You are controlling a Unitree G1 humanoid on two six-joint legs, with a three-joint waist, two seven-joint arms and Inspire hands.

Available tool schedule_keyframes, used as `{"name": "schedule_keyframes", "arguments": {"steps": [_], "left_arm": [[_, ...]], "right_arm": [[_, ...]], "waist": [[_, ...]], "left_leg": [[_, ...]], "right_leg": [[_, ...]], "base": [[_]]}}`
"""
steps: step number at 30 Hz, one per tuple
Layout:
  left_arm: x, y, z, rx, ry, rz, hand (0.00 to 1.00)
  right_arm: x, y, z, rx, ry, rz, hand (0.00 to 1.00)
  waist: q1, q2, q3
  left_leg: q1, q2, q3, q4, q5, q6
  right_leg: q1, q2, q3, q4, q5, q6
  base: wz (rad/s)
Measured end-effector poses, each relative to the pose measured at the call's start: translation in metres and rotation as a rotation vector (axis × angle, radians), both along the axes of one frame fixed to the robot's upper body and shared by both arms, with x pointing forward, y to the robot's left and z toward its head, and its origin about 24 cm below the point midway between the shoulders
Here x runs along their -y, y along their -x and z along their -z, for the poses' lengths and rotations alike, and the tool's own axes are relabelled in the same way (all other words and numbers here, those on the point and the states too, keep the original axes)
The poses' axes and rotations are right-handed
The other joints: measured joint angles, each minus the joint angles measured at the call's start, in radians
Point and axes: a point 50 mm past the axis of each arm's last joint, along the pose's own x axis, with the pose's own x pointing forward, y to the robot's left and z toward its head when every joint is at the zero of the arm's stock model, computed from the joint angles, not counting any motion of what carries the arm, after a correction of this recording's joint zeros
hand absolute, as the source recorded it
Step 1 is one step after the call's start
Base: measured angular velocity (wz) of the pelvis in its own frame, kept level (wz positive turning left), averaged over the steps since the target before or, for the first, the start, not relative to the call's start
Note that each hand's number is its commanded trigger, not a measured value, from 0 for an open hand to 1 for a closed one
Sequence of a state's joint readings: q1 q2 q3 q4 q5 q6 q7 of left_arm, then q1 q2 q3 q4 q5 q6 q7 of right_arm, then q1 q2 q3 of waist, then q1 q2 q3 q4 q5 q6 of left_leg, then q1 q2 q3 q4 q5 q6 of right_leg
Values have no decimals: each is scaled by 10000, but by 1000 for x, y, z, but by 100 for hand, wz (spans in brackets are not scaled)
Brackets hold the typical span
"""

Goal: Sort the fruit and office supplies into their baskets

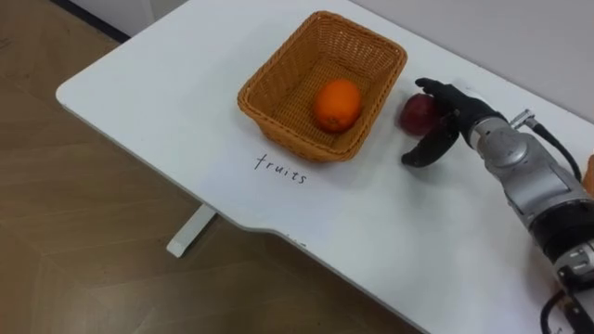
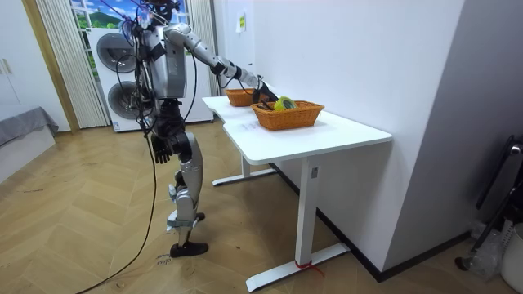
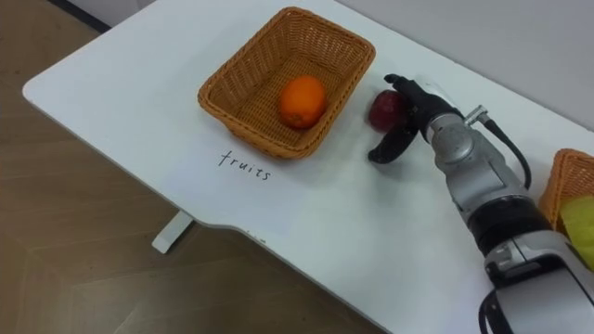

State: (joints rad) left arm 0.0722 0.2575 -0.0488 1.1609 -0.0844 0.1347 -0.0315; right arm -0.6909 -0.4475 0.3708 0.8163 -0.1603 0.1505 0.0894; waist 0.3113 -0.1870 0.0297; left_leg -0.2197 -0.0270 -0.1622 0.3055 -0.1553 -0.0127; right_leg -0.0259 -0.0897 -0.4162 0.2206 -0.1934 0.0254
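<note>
A wicker basket (image 1: 278,79) with "fruits" written in front of it stands on the white table (image 1: 167,102) and holds an orange (image 1: 337,104). A red apple (image 1: 418,112) lies on the table just right of the basket. My right hand (image 1: 448,109) reaches in from the right and brackets the apple, its fingers over the top and far side and its thumb spread below and apart from it. The hand is open. My left hand (image 2: 161,148) hangs at my side with relaxed fingers, holding nothing.
A second wicker basket (image 3: 560,186) with a yellow thing (image 3: 579,223) in it stands at the table's right. The table's rounded near edge (image 1: 232,223) drops to wooden floor. I stand at the table's long side, with a washing machine (image 2: 114,57) behind me.
</note>
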Motion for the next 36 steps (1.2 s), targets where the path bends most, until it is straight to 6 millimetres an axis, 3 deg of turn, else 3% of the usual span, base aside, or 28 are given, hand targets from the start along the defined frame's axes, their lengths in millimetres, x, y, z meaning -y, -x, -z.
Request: {"name": "schedule_keyframes", "arguments": {"steps": [6,13,22,28,29,30,36], "left_arm": [[0,0,0,16,4,-33,0],[0,1,0,32,-12,37,0],[0,4,1,-95,-100,135,0],[-2,-4,-1,8,-162,407,0],[-1,-9,-2,120,-134,458,0],[-1,-10,-2,153,-125,484,0],[0,-14,-2,212,-115,651,0]], "right_arm": [[5,1,3,-230,193,206,0],[13,-8,-6,-259,674,557,0],[20,-12,-14,199,-153,1111,0],[20,-13,-17,495,-90,1177,0],[20,-15,-21,635,-81,1160,0],[19,-15,-22,667,-69,1146,0],[18,-17,-26,983,60,1090,0]], "waist": [[100,-21,5],[274,-2,53],[227,-12,108],[276,-7,205],[275,9,273],[277,29,287],[325,40,276]], "left_leg": [[-3,5,1,18,10,-14],[-192,36,-55,32,54,-59],[-640,50,-188,182,72,-82],[-862,142,-177,375,47,-116],[-927,170,-181,401,59,-140],[-970,180,-181,401,69,-152],[-1144,257,-180,409,136,-243]], "right_leg": [[-31,17,67,1,9,-13],[-165,59,-19,-3,41,-62],[-482,85,-261,13,73,-108],[-628,183,-255,15,151,-185],[-687,218,-256,8,179,-221],[-734,227,-251,10,191,-236],[-953,322,-158,3,242,-305]], "base": [[-2],[3],[5],[-2],[-6],[-6],[-4]]}}
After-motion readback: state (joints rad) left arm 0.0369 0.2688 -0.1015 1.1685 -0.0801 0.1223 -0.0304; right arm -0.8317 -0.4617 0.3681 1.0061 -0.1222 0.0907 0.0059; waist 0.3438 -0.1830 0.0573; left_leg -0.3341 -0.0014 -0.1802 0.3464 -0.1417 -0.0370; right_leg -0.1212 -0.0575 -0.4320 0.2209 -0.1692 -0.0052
